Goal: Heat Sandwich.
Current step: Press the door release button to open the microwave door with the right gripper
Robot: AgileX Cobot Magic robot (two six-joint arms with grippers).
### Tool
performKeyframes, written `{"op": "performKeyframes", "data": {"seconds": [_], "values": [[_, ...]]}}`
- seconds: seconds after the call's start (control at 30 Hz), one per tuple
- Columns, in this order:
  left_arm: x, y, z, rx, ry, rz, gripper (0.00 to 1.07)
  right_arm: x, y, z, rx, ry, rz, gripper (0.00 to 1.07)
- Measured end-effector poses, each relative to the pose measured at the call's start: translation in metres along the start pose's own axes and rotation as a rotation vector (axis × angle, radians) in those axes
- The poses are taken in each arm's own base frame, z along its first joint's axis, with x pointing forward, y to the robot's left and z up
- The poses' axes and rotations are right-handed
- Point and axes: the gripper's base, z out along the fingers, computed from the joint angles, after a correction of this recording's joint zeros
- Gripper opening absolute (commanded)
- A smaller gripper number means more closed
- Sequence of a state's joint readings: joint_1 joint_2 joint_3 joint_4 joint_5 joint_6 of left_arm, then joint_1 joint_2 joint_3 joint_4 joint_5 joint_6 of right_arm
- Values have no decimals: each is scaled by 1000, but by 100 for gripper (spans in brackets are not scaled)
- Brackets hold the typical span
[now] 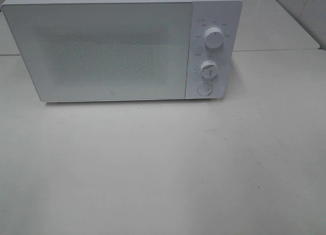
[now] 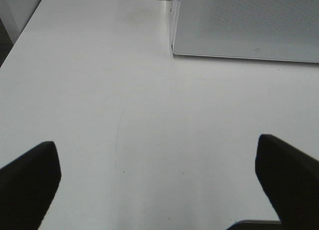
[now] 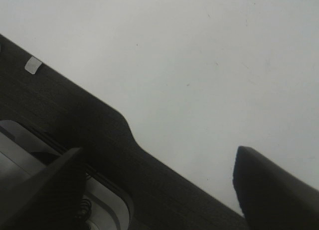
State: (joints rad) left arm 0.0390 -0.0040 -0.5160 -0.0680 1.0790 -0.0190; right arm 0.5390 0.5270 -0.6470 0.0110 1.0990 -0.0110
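A shut, boxy white microwave stands on the matte white table. The black left gripper and right gripper both hover above the table, jaws spread wide.

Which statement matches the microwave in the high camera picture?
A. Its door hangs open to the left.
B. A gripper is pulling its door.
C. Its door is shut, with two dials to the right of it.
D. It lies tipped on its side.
C: the microwave stands upright with its door flush against the front, and the upper dial and lower dial sit on the panel right of it.
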Motion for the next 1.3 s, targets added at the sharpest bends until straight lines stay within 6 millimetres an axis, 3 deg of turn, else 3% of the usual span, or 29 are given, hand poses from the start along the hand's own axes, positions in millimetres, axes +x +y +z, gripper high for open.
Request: {"op": "performKeyframes", "data": {"seconds": [0.4, 0.77, 1.3], "values": [[0, 0, 0, 0, 0, 0, 100, 38, -10, 0, 155, -56, 213, 75], [0, 0, 0, 0, 0, 0, 100, 43, -11, -11, 260, -252, 310, 75], [0, 0, 0, 0, 0, 0, 100, 73, 2, -22, 397, -472, 385, 75]]}}
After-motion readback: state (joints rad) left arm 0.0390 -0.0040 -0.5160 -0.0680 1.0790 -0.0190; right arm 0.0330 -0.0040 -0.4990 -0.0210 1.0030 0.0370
